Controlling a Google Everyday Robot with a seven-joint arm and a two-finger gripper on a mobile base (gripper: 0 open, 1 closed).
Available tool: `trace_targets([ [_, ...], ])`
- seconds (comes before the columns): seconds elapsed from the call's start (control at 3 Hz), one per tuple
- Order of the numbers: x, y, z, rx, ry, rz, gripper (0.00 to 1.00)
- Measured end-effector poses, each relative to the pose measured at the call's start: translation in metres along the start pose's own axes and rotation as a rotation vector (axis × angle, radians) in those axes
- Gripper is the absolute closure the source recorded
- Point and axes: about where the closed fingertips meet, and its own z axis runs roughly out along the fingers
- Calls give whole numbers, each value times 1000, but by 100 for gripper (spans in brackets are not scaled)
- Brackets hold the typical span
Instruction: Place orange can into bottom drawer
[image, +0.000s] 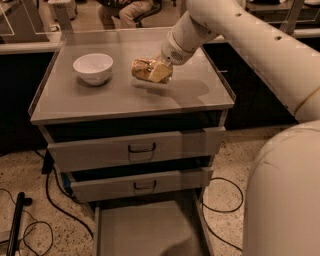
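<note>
- on the flat grey metal cabinet top (200, 97), the robot's two-finger gripper (159, 70) is clamped on the right end of the small, shiny orange-gold drink can (144, 69). the can lies on its side and, judging by the shadow under it, looks to be held just clear of the surface.
- a round white ceramic bowl (93, 67) sits to the can's left, apart from it; we would keep it out of the path.
- the bottom drawer (145, 230), a wide, shallow grey metal tray, stands pulled out near the floor, below the two upper grey drawers with dark handles (135, 147).
- the step in hand, as we read it, is the carry. we would raise the can higher, bring it forward past the top's front edge and the upper drawer fronts, then lower it over the middle of the tray.
- we would keep the grip firm until the can is low inside the tray, since a can released on its side may roll.
</note>
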Motion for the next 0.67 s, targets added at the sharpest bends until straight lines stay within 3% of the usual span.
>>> trace_targets([
  [0.67, 2, 26, -63, 21, 11, -88, 100],
])
